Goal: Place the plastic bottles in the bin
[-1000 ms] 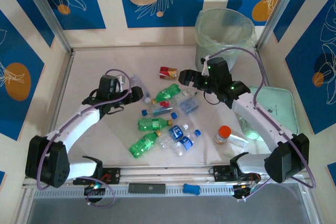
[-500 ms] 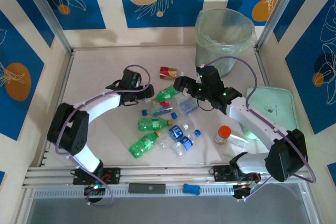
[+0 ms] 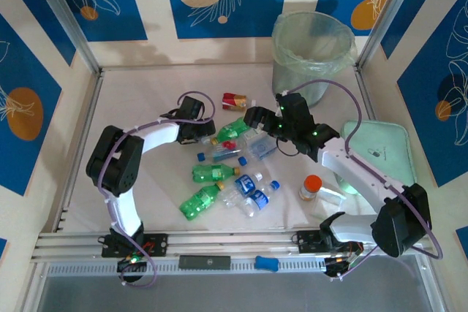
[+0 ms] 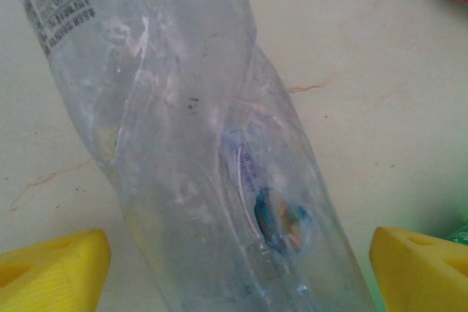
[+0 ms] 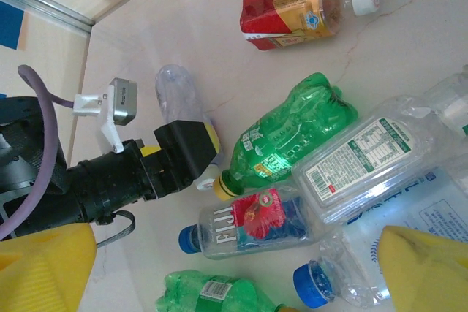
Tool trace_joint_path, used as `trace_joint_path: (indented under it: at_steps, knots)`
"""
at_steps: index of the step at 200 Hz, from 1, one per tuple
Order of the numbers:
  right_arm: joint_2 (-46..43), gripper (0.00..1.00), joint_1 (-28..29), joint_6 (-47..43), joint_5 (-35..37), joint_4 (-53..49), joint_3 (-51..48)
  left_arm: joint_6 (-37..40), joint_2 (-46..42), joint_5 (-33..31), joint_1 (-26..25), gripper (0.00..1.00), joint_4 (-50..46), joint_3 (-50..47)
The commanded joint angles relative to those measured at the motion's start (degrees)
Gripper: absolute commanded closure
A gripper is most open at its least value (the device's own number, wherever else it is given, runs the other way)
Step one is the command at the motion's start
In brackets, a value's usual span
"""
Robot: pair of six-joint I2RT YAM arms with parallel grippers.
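- Since a second ago, the left arm is folding in from the table's (image 3: pixel 146 93) left side. Its left gripper (image 3: pixel 199 131) is now hanging over a crumpled clear bottle (image 4: pixel 212 151) at the left edge of the heap. The right gripper (image 3: pixel 254 117) is sitting almost where it was.
- Most of the plastic bottles (image 3: pixel 219 153) are lying loose in a heap at mid-table, well apart from the bin (image 3: pixel 300 71). The bin is standing upright at the far right, with a clear liner folded over its rim.
- The crumpled clear bottle is lying flat on the table, running between the left gripper's yellow fingertips (image 4: pixel 51 268). The jaws are standing apart on either side of it, close to its walls but not pinching it.
- The right gripper is hovering wide open over the far side of the heap, holding nothing. A green bottle (image 5: pixel 292 137), a Fiji-labelled bottle (image 5: pixel 248 221) and a white-labelled clear bottle (image 5: pixel 358 158) are lying below it, touching one another.
- A red-and-gold bottle (image 3: pixel 234 100) is lying on its side beyond the heap, apart from the others.
- Two more green bottles (image 3: pixel 212 172) and two blue-labelled ones (image 3: pixel 265 193) are lying nearer the arm bases.
- An orange-capped container (image 3: pixel 312 188) is standing right of the heap, near a mint-green tray (image 3: pixel 387 144).
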Motion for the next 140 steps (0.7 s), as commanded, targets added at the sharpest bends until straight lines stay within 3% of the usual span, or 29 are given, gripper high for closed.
trace_joint_path:
  at_steps: [1,49,73,140]
  knots:
    - [-1.48,0.01,0.09,0.49,1.4,-0.98,-0.94,0.24,1.12,-0.83,-0.33,0.13,0.02,1.34]
    - [-1.46,0.01,0.03,0.37,1.38,-0.96,-0.73,1.47,0.73,-2.1,-0.37,0.27,0.57,0.16]
    - [-1.24,0.01,0.11,0.5,0.87,-0.98,-0.94,2.54,-0.4,-2.54,-0.28,0.4,1.2,-0.59]
    - [-0.76,0.01,0.02,0.66,0.56,-0.27,-1.14,5.41,-6.49,-5.03,0.95,0.47,2.28,-3.98]
